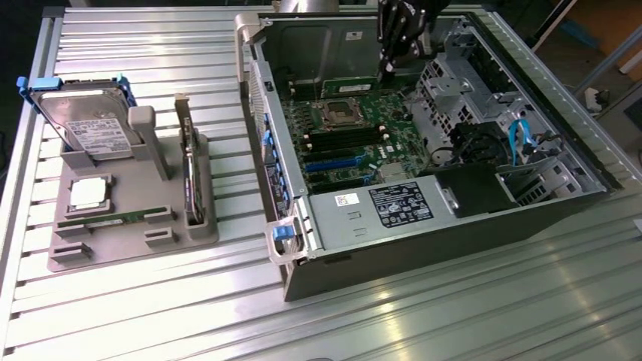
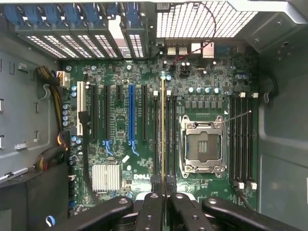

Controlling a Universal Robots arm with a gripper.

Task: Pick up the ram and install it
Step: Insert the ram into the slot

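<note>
Claw [image 2: 163,182] clamped on ram [image 2: 162,130], held edge-on over the motherboard [image 2: 118,132] slots, inside the case [image 1: 422,256] on the exterior view's right.

Pincer [image 1: 389,74] is hanging inside the open computer case [image 1: 561,218], above the motherboard [image 1: 346,143]. Grey holder [image 1: 131,242] is sitting on the surface [image 1: 422,316], exterior view's left, carrying the hard drive [image 1: 90,128].

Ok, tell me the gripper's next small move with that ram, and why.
Probably ease straight down toward the motherboard. The gripper is shut on the ram, seen edge-on and running parallel to the empty memory slots beside the CPU socket, and in the exterior view it hangs above the board, so the stick looks lined up but not yet seated.
</note>
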